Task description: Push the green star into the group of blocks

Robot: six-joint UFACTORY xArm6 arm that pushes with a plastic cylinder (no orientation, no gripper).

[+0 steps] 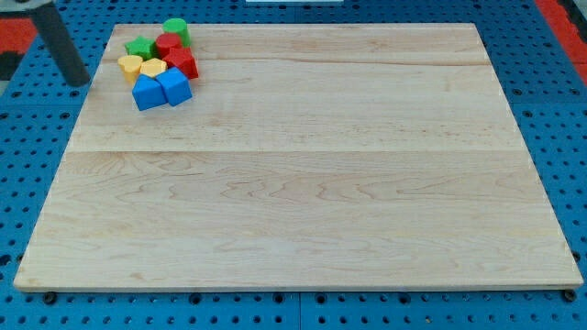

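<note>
One green star (140, 46) touching clustered blocks, my tip (81, 82) left of them

8 blocks total on the counter (303, 183), all bunched at the view's top left. By colour: 2 green, i.e. green star (140, 47) and green cylinder (176, 30); 2 red, i.e. upper red block (168, 43) and lower red block (182, 62); 2 yellow, i.e. left yellow block (130, 65) and right yellow block (152, 69). Also 2 blue, i.e. left blue block (146, 93) and right blue block (173, 87); 1 rod w/ 1 tip (79, 81).
</note>
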